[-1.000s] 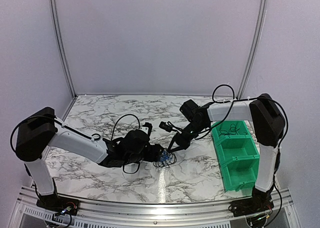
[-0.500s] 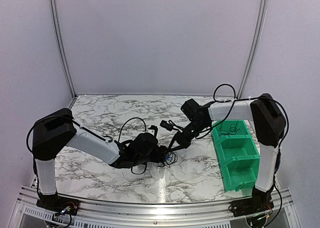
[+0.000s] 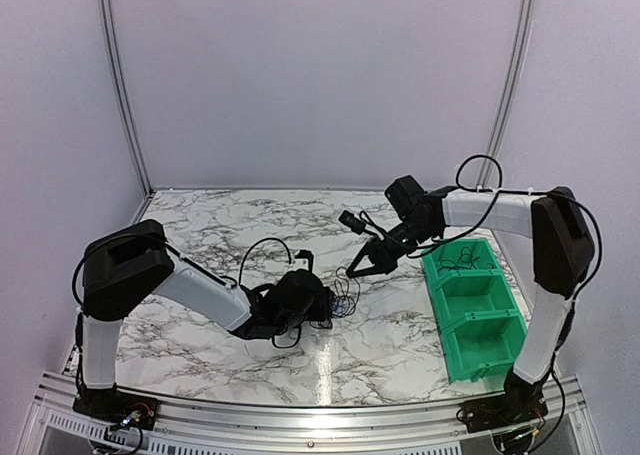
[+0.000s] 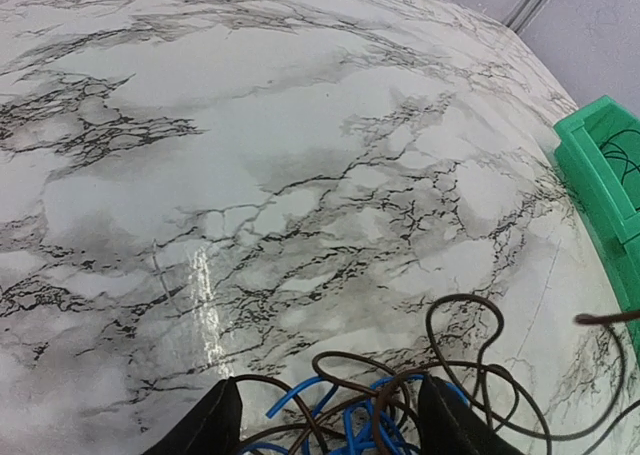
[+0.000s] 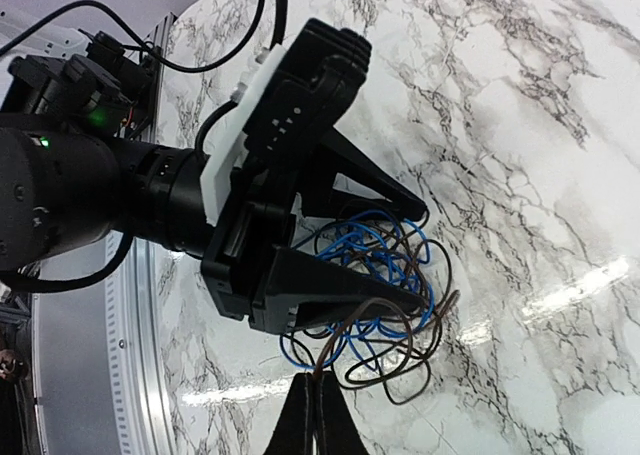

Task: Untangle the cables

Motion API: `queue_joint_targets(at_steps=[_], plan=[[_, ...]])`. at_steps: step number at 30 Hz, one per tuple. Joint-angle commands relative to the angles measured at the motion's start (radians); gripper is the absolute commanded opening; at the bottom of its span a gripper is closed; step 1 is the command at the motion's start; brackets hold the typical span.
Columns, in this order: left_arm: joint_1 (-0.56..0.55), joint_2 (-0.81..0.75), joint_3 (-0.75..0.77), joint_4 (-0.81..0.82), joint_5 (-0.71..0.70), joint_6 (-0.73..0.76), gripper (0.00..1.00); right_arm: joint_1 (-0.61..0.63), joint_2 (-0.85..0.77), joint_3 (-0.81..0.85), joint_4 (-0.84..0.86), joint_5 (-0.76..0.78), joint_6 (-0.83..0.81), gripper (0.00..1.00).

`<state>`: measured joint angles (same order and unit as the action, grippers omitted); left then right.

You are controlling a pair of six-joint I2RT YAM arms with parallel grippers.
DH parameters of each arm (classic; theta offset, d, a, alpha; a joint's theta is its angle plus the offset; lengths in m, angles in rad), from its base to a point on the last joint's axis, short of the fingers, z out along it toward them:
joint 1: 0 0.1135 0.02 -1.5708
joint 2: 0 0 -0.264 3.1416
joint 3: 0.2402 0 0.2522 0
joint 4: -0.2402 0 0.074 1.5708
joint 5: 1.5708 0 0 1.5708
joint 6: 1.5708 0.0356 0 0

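Barely started: cables [image 3: 340,297] sit knotted at frame centre between the spread fingers of left gripper [image 3: 328,305], right gripper [image 3: 356,271] is pinched on one dark strand [image 5: 324,368], some dark cable already lies apart in the bin; table [image 3: 220,225] is open upper left, green bin [image 3: 470,310] crowds right.

The left arm lay low, the left tool [image 3: 330,304] spread open; the right arm bent inward, the right tool [image 3: 352,272] closed on one of the cables [image 5: 395,237].
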<state>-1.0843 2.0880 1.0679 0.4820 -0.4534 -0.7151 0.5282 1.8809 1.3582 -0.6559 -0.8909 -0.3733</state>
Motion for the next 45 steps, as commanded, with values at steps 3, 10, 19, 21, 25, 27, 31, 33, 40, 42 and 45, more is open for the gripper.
queue_joint_targets(at_steps=[3,10,19,21,25,27,31,33,40,42,45], plan=[[0.006,0.022,-0.046,-0.008,-0.066,-0.018,0.59,-0.021,-0.119,0.102,-0.086,0.02,-0.053,0.0],[0.006,0.042,-0.077,0.005,-0.073,-0.011,0.57,-0.023,-0.209,0.298,-0.159,0.071,-0.019,0.0],[0.006,0.037,-0.117,0.04,-0.068,0.02,0.57,-0.04,-0.266,0.529,-0.225,0.18,-0.054,0.0],[0.006,0.014,-0.122,0.04,-0.07,0.045,0.57,-0.052,-0.276,0.54,-0.231,0.177,-0.057,0.0],[0.006,-0.044,-0.136,0.04,-0.081,0.097,0.58,-0.06,-0.3,0.525,-0.232,0.176,-0.065,0.0],[0.006,-0.084,-0.142,0.04,-0.08,0.128,0.59,-0.062,-0.314,0.504,-0.231,0.183,-0.067,0.0],[0.007,-0.185,-0.141,0.036,-0.06,0.218,0.65,-0.063,-0.342,0.446,-0.221,0.201,-0.075,0.0],[0.007,-0.256,-0.137,0.023,-0.044,0.27,0.68,-0.065,-0.358,0.407,-0.212,0.207,-0.078,0.0],[0.026,-0.421,-0.003,-0.232,-0.003,0.401,0.75,-0.094,-0.412,0.315,-0.184,0.222,-0.083,0.0],[0.044,-0.444,0.065,-0.369,0.01,0.415,0.77,-0.107,-0.429,0.284,-0.175,0.224,-0.084,0.0],[0.083,-0.465,0.165,-0.522,0.06,0.409,0.78,-0.132,-0.452,0.235,-0.165,0.224,-0.09,0.0]])
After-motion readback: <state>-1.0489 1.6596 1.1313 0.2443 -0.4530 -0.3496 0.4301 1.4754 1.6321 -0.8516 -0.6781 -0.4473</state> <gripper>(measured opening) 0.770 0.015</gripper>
